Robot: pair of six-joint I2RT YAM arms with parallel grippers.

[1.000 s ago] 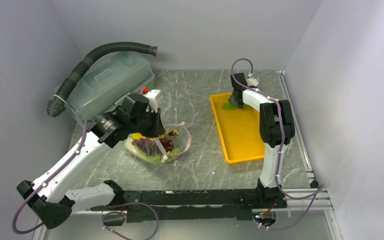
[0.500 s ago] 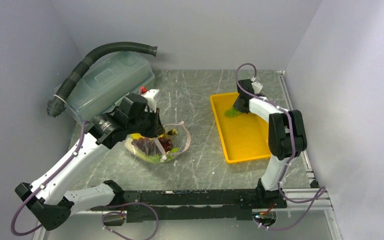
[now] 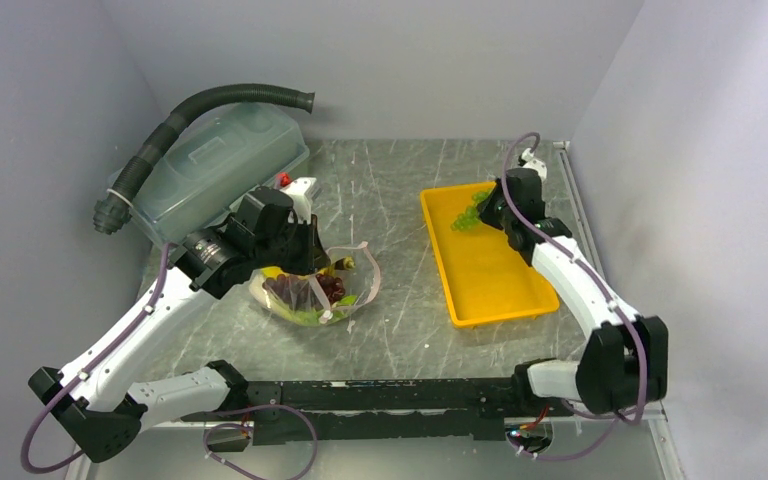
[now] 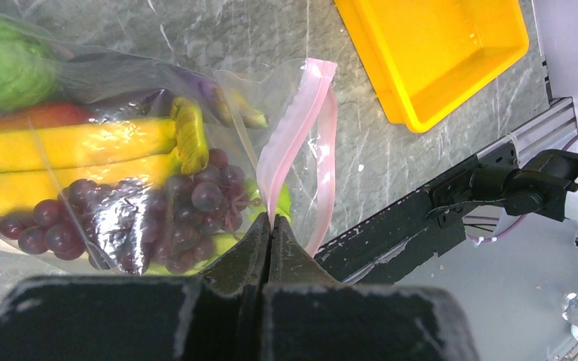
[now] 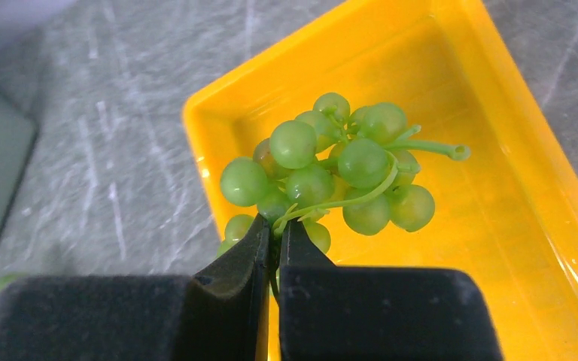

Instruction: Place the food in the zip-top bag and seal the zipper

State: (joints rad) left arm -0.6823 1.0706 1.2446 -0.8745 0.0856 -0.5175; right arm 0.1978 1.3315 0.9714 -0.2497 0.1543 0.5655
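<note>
The clear zip-top bag (image 3: 345, 297) lies left of centre and holds food: purple grapes (image 4: 188, 203), yellow bananas (image 4: 68, 143), a red-orange pepper (image 4: 41, 114) and a round green vegetable (image 4: 7, 64). My left gripper (image 4: 271, 222) is shut on the pink zipper (image 4: 293, 143) strip at the bag's mouth and holds that edge up. My right gripper (image 5: 276, 229) is shut on the stem of a bunch of green grapes (image 5: 331, 169). The bunch hangs just above the far end of the yellow tray (image 3: 490, 285).
A large translucent lidded tub (image 3: 220, 165) with a black corrugated hose (image 3: 200, 105) over it stands at the back left. A small red item (image 3: 287, 180) lies by the tub. A black rail (image 3: 380, 395) runs along the near edge. Walls enclose the sides.
My right gripper has shut on the green grapes and lifted them off the tray's far end, and its arm has swung out to the right. The left arm and bag have stayed put.
</note>
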